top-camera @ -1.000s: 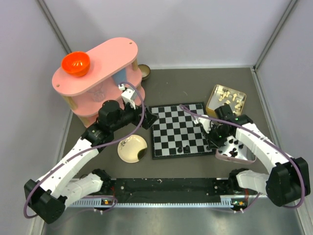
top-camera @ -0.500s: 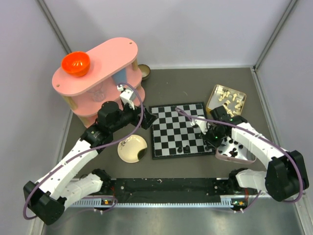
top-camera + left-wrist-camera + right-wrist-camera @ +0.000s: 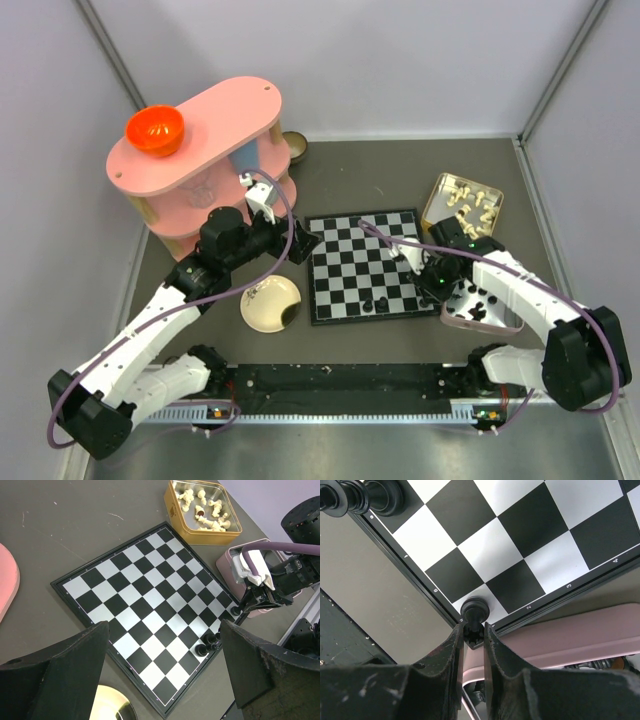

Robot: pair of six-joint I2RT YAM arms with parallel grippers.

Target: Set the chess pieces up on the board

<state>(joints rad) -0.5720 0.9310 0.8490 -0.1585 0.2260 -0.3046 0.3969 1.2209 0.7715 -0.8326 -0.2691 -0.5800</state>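
At the board's (image 3: 345,250) 4 o'clock corner, right claw (image 3: 472,630) pinching one black piece (image 3: 475,611), left claw (image 3: 305,243) spread wide at 10 o'clock, other black pieces (image 3: 207,644) standing near the 6 o'clock edge.

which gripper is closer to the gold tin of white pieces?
Right. The right gripper, shut on a black chess piece, sits at the chessboard's right edge, just short of the pink tin; the left gripper, open, is beyond the board's left edge.
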